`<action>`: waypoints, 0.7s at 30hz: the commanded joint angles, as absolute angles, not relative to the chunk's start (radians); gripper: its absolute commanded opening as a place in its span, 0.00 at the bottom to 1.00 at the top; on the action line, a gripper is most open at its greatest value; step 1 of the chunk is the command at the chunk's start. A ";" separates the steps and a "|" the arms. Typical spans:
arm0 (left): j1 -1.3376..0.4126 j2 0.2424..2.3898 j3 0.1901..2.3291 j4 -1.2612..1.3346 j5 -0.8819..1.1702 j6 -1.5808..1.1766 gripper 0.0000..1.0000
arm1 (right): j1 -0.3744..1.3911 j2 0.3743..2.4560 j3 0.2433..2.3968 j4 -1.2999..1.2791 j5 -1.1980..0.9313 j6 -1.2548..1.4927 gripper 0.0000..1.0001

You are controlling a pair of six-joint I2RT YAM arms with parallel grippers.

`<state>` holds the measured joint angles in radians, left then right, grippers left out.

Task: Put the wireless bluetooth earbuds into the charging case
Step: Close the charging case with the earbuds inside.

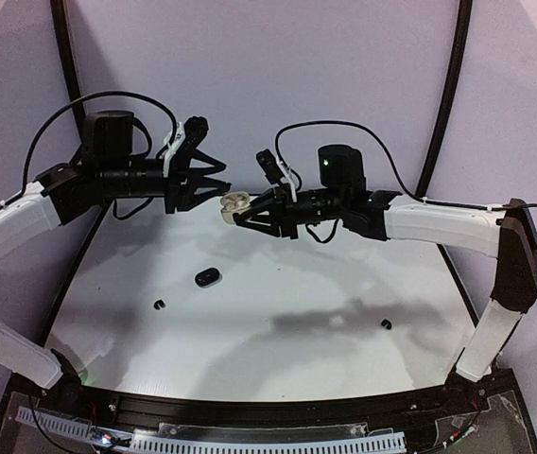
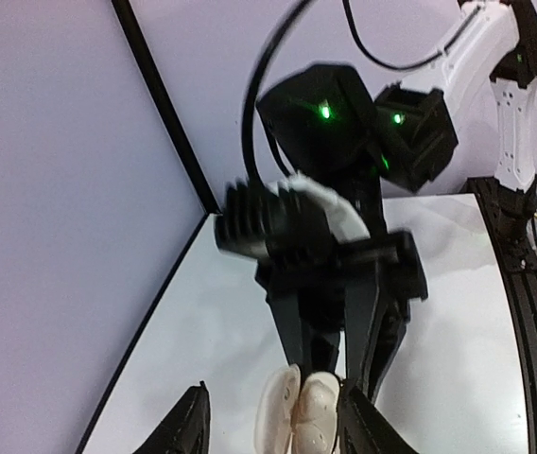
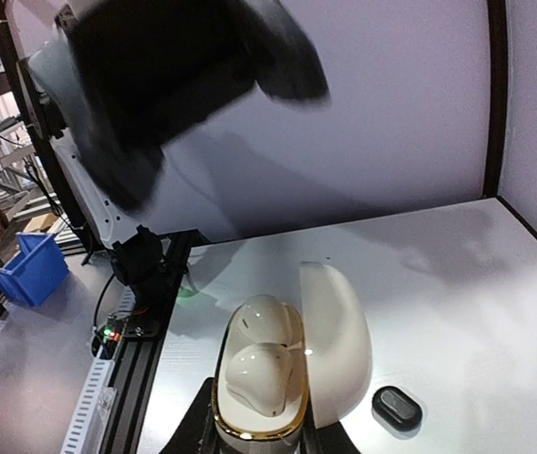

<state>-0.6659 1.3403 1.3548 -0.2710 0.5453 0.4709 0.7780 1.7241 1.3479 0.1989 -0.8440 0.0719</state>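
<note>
white earbuds (image 3: 261, 364) sit in the open white case (image 3: 337, 345), held by the right pincer (image 1: 234, 212); the left pincer (image 1: 221, 179) gapes beside it. black earbuds (image 1: 159, 305) lie loose on the bench (image 1: 297, 274): half left, i judge.

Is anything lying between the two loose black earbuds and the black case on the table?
Nothing visible does. Only bare table separates the left black earbud and the right black earbud from the black case.
</note>
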 commanded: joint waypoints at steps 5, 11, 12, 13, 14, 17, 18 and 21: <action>-0.646 1.363 1.387 -0.253 0.358 0.427 0.44 | 0.791 1.645 1.325 0.214 -0.828 -0.052 0.00; -0.637 1.443 1.437 -0.321 0.364 0.414 0.41 | 0.811 1.657 1.362 0.159 -0.829 -0.095 0.00; -0.639 1.442 1.433 -0.319 0.402 0.414 0.41 | 0.812 1.661 1.365 0.154 -0.828 -0.098 0.00; -0.643 1.440 1.430 -0.317 0.413 0.410 0.41 | 0.814 1.664 1.368 0.155 -0.827 -0.099 0.00; -0.649 1.438 1.427 -0.314 0.432 0.407 0.42 | 0.816 1.669 1.371 0.158 -0.827 -0.101 0.00; -0.653 1.435 1.435 -0.316 0.459 0.385 0.41 | 0.818 1.678 1.381 0.156 -0.825 -0.101 0.00; -0.654 1.432 1.437 -0.315 0.472 0.384 0.41 | 0.818 1.679 1.382 0.152 -0.817 -0.100 0.00; -0.657 1.411 1.429 -0.314 0.519 0.396 0.40 | 0.818 1.685 1.386 0.126 -0.762 -0.098 0.00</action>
<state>-0.6510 1.4609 1.4094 -0.3004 0.4431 0.4030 0.8101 1.6699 1.3514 0.1509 -0.8177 -0.0887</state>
